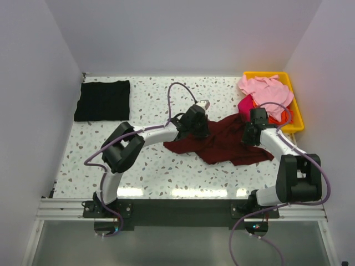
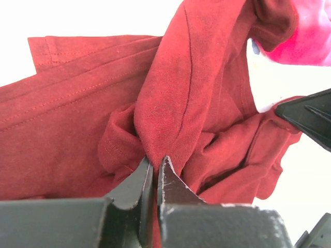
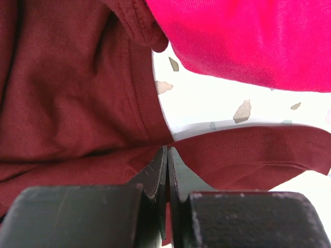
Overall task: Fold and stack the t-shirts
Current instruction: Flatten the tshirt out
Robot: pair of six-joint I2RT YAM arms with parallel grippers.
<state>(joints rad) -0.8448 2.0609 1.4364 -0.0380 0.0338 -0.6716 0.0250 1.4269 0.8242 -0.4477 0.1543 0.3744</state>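
Seen from above, the left tool (image 1: 201, 128) and the right tool (image 1: 248, 137) both bear down on a large, crumpled dark maroon t-shirt (image 1: 227, 147) of soft cloth, which lies between them on the white speckled table (image 1: 155, 172). The left tool is on the garment's left-middle part and the right tool at its upper right edge. Just beyond the right tool stands a yellow plastic bin (image 1: 298, 119) heaped with a light pink t-shirt (image 1: 263, 88), an orange t-shirt (image 1: 284, 117) and a magenta t-shirt (image 1: 245, 106), the magenta one bulging at the corner nearest that tool. Well apart from the left tool, far off to its left near the back corner, a black t-shirt (image 1: 102, 100) lies folded flat in a rectangle. From the left wrist, the left tool's two black fingers (image 2: 135, 188) are closed almost tip to tip on a raised ridge of the dark maroon t-shirt, whose folds climb ahead of them. Magenta cloth shows ahead to the right, and the black tip of the right tool enters from the right side. From the right wrist, the right tool's fingers (image 3: 155, 173) are pinched together with a maroon hem caught between them. More maroon cloth lies ahead to the left, the magenta t-shirt hangs ahead to the right, and a strip of bare table shows between the two.
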